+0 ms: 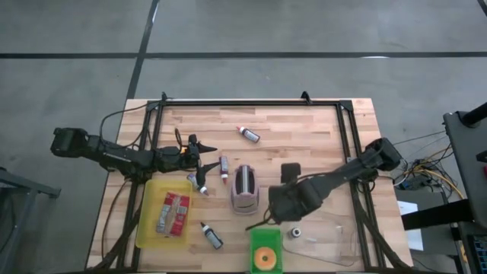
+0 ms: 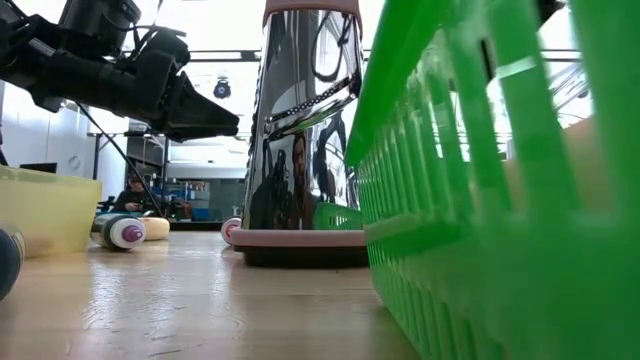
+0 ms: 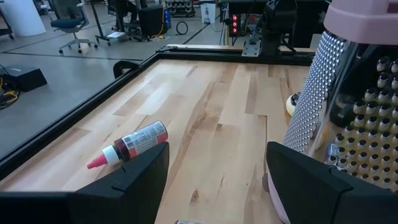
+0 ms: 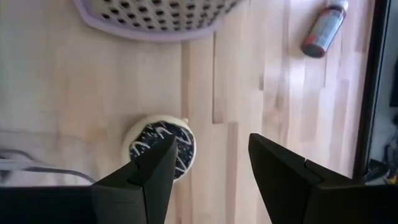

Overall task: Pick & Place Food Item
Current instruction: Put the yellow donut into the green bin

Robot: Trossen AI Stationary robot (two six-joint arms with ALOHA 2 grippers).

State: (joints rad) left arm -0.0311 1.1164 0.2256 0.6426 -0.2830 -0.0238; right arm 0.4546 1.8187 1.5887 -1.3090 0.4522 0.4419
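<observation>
While right fingers (image 4: pixel 208 168) gape, donut (image 4: pixel 163 148) lies beneath.

The food item (image 4: pixel 163 149) is a small round piece with a pale, cream-coloured rim and a dark top streaked with thin white lines. It lies flat on the bare wooden table, top face up, and nothing grips it. It sits close under the right gripper (image 4: pixel 211 163), off the gap between the two fingers, with one finger covering part of its edge. From above it is hidden by that gripper.
</observation>
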